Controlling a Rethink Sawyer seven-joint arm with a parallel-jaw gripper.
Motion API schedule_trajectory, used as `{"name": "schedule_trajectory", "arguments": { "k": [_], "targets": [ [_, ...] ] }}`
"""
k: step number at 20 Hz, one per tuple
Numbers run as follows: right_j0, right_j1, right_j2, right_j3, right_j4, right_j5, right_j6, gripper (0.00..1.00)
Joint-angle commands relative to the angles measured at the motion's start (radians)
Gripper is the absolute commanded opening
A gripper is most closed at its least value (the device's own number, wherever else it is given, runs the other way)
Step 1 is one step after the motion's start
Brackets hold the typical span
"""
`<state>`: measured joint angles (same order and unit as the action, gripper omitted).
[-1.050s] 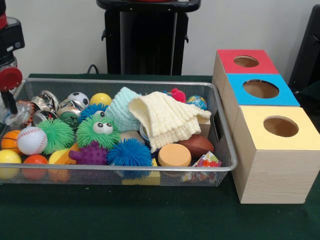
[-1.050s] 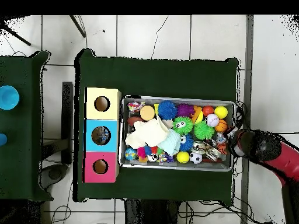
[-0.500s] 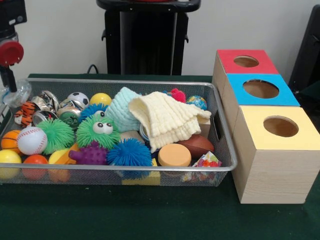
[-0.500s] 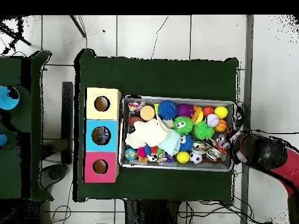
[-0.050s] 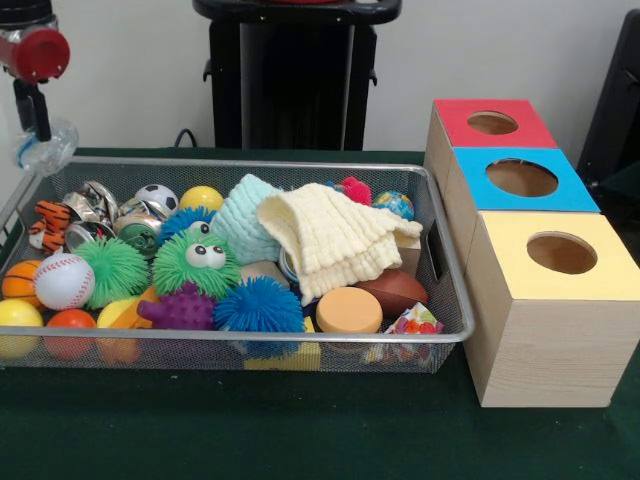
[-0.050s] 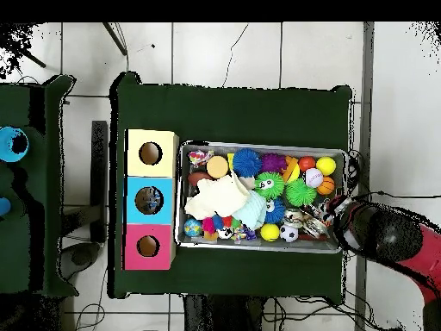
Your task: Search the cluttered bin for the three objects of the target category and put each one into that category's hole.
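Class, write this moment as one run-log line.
gripper: shut on clear crumpled plastic piece | position: above wire mesh bin end | red, blue, yellow hole boxes: something visible inside blue only

A: Where's the front camera?
B: Low, close, facing the bin [image 5: 240,340] across the desk [image 5: 300,430].
A: The overhead one?
B: High, straight down; both share bin and 3 boxes [image 6: 151,199].
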<state>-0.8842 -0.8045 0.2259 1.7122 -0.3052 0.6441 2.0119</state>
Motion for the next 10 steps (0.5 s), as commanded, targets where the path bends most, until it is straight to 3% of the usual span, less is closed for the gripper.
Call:
{"name": "schedule_trajectory", "arguments": {
  "k": [1,10],
  "targets": [
    [0.021,-0.058,-0.004,0.149,0.041,-0.008,0.069,0.00],
    [0.084,-0.180,-0.060,0.172,0.101,0.143,0.088,0.00]
  ]
}}
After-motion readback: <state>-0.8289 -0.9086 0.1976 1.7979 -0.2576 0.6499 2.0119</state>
